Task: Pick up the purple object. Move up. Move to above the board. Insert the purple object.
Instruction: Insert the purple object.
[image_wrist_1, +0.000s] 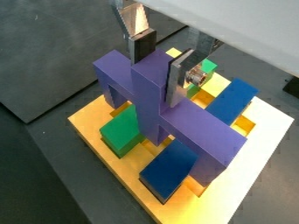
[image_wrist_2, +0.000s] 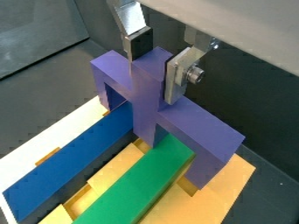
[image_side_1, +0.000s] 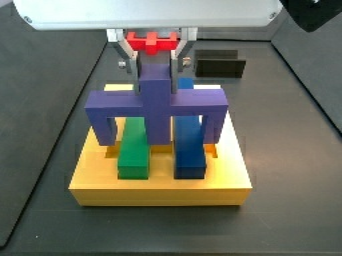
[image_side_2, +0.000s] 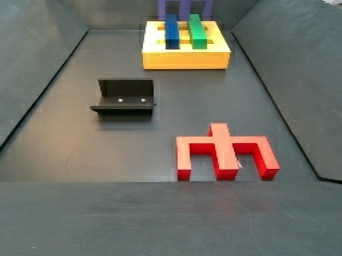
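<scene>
End effector (image_wrist_1: 159, 58) closed on the central ridge of the purple object (image_wrist_1: 163, 105), silver fingers (image_wrist_2: 184, 77) on either side. The piece stands over the yellow board (image_side_1: 160, 182), straddling the green bar (image_side_1: 134, 152) and blue bar (image_side_1: 190, 153). Well apart on the floor: the fixture (image_side_2: 124, 97) and a red notched block (image_side_2: 225, 152).

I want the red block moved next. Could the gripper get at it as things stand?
Probably not yet: the gripper is shut on the purple object's ridge above the board. The red block lies bare on the floor, away from the fixture.
</scene>
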